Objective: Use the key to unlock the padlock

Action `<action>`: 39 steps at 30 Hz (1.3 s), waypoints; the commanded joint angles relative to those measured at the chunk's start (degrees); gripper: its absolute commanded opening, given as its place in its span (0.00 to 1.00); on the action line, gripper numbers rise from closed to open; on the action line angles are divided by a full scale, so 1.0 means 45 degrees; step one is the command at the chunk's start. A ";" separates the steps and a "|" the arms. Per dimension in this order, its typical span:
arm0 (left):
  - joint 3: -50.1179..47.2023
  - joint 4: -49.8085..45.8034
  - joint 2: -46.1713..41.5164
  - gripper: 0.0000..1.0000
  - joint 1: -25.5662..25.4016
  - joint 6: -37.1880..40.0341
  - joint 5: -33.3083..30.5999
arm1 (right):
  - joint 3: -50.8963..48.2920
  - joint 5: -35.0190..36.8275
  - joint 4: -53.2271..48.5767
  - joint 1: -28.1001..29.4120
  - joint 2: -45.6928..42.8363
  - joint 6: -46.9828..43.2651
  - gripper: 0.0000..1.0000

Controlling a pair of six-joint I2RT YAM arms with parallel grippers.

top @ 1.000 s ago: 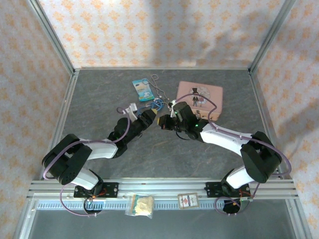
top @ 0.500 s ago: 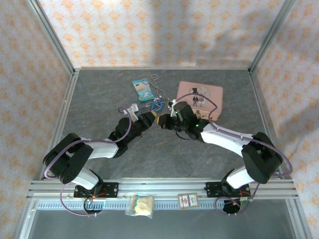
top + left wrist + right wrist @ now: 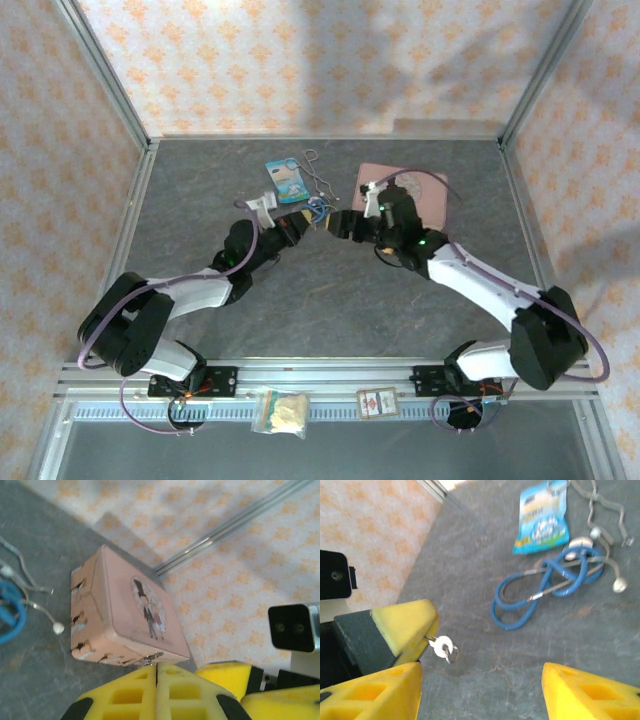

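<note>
**Change since 1 second ago.** Both grippers have shifted away from the arm bases. They now meet level with the pink tin (image 3: 432,200), just off its left edge; before, they met nearer the bases. The right arm, which then left most of the tin's lid uncovered, now crosses its near-left part. The right gripper (image 3: 480,677) was closed then. Its 2 yellow fingers now stand well apart with nothing between them. The left gripper (image 3: 156,675) has gone the other way and is closed, pad against pad.

**Task item.** The key (image 3: 443,647) is pinched in the tip of the left gripper. Its silver head, with a small ring through it, sticks out of the pads toward the right gripper. The rest of it is hidden between the pads. It sits left of the tin, between the 2 grippers. Where the padlock sits cannot be told.

**Pose.** The left arm is stretched forward and to its right, with its wrist aimed at the tin. The right arm reaches forward and to its left, its forearm passing over the tin and its fingers facing the left gripper's tip. The 2 grippers are close, tip to tip; contact between them cannot be confirmed. A blue cord (image 3: 316,209) lies on the table left of the tin, just beyond the grippers.
</note>
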 commanded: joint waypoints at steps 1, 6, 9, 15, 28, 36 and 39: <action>0.0847 -0.1449 -0.0768 0.00 0.0314 0.2554 0.1858 | -0.0024 -0.1865 0.0379 -0.0750 -0.0739 -0.1120 0.61; 0.1071 -0.2480 -0.1662 0.00 0.0341 0.4551 0.2776 | -0.1034 -0.4807 0.3419 -0.1219 -0.0844 -0.0112 0.50; 0.0997 -0.2243 -0.1955 0.00 0.0346 0.4781 0.3530 | -0.1625 -0.6294 0.6146 -0.1217 -0.0502 0.1362 0.43; 0.0876 -0.0991 -0.2061 0.00 0.0361 0.4351 0.4590 | -0.1924 -0.6954 0.7767 -0.0842 -0.0083 0.1993 0.39; 0.0998 0.0627 -0.1606 0.00 0.0391 0.2810 0.5780 | -0.2062 -0.6610 0.7589 -0.0682 0.0459 0.1343 0.33; 0.1003 0.1094 -0.1359 0.00 0.0399 0.2429 0.5830 | -0.1849 -0.7024 0.7745 -0.0362 0.0630 0.1422 0.28; 0.1027 0.1125 -0.1260 0.00 0.0399 0.2398 0.5830 | -0.1866 -0.7068 0.7809 -0.0306 0.0556 0.1504 0.28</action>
